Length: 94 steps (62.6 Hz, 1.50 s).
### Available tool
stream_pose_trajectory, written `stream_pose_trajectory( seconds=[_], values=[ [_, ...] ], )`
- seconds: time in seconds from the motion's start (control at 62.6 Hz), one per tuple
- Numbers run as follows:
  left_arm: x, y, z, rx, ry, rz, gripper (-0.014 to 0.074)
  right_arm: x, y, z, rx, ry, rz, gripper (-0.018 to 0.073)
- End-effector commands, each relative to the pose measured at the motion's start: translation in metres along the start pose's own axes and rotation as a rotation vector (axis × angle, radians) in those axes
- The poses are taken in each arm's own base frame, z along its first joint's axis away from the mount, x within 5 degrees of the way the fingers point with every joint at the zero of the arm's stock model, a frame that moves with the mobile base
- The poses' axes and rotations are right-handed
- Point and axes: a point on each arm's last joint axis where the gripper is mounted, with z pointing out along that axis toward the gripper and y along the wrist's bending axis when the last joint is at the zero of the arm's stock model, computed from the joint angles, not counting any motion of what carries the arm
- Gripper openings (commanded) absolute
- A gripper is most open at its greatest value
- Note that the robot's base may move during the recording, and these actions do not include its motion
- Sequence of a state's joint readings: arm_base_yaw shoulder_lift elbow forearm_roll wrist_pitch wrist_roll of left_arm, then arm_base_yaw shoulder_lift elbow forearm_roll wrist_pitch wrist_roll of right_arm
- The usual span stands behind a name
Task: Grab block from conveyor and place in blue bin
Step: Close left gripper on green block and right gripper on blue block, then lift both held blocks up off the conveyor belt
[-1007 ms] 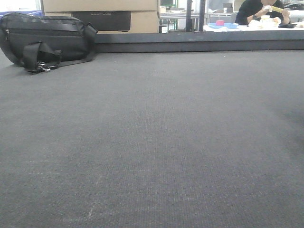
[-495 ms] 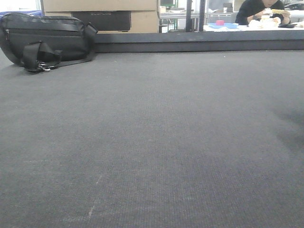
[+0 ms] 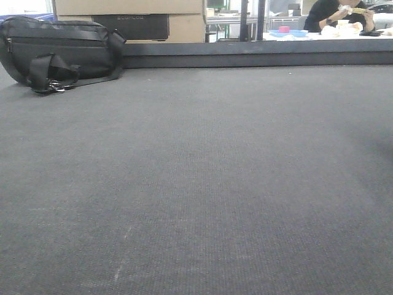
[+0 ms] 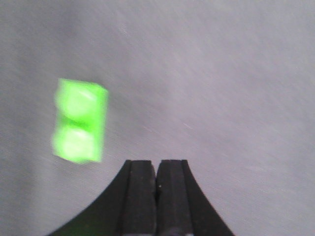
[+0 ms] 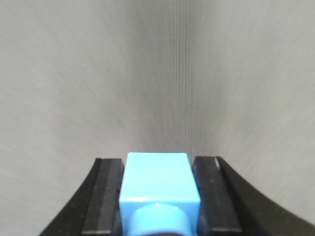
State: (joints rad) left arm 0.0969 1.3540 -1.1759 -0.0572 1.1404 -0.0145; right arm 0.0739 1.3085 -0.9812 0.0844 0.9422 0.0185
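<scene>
The blue block sits pinched in your right gripper. A black finger lies flat against each side face, and the stud faces the wrist camera. Only belt shows beyond it, so it appears clear of the surface, though you cannot tell how high.

I judge the step in hand to be the carry to the blue bin, which none of the views shows. Hold the squeeze as it is and move level rather than tilted. Do not spread the fingers until the bin's opening is plainly under the block. The faces look like smooth plastic, and a sharp swing could let it slide.

A green block lies on the conveyor, up and left of your left gripper in its wrist view and apart from it. Those fingers are pressed together with nothing between them, so they must spread before any try at it. Its outline is blurred, so read its position loosely.

Outward, the belt is wide and open across the middle and near side of the front view, which gives you room to travel. The limits are at the far edge:
- the low dark rail
- a black bag on the belt in the far left corner
- cardboard boxes behind the rail
- a person seated well beyond
</scene>
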Motion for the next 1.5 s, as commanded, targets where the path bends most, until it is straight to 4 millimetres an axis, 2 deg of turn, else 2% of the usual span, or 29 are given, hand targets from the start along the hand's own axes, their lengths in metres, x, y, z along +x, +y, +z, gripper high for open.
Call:
stream_pose_trajectory(
  seconds=[0.0,0.176,0.24,0.288,0.479,0.543,0.623,0.799,0.959,1.167,1.31,1.486],
  values=[
    [-0.008,0.014,-0.002,-0.019,0.003,0.054,-0.0111,0.001,0.001,-0.022,-0.009,-0.104,-0.007,-0.0162],
    [-0.008,0.029,0.009,-0.013,0.063,0.026,-0.0109,0.005,0.002,-0.039,-0.013,-0.173,-0.011,-0.0162],
    [-0.009,0.030,0.014,-0.011,0.084,0.024,-0.0071,0.005,0.003,-0.039,-0.020,-0.173,-0.006,-0.0162],
    [-0.010,0.030,0.018,-0.010,0.096,0.025,-0.0015,0.005,0.003,-0.039,-0.022,-0.173,-0.005,-0.0162],
    [-0.012,0.033,0.038,-0.016,0.154,0.028,0.0347,0.002,0.004,-0.034,-0.037,-0.169,0.008,-0.0162],
    [-0.009,0.034,0.047,-0.013,0.186,0.048,0.0429,0.002,0.004,-0.033,-0.041,-0.164,0.011,-0.0162],
    [-0.007,0.036,0.059,-0.020,0.193,0.086,0.0476,0.002,0.005,-0.032,-0.049,-0.162,0.017,-0.0162],
    [-0.004,0.039,0.086,-0.039,0.135,0.104,0.0475,0.002,0.006,-0.032,-0.057,-0.162,0.022,-0.0162],
    [-0.003,0.043,0.100,-0.063,0.119,0.121,0.0475,0.002,0.006,-0.032,-0.058,-0.164,0.023,-0.0162],
    [-0.003,0.040,0.108,-0.057,0.143,0.129,0.0475,0.001,0.006,-0.032,-0.058,-0.173,0.023,-0.0162],
    [-0.003,0.028,0.112,-0.044,0.150,0.226,0.0475,0.001,0.006,-0.032,-0.058,-0.175,0.023,-0.0162],
    [-0.004,0.026,0.112,-0.059,0.144,0.252,0.0475,0.001,0.006,-0.032,-0.058,-0.170,0.023,-0.0162]
  ],
)
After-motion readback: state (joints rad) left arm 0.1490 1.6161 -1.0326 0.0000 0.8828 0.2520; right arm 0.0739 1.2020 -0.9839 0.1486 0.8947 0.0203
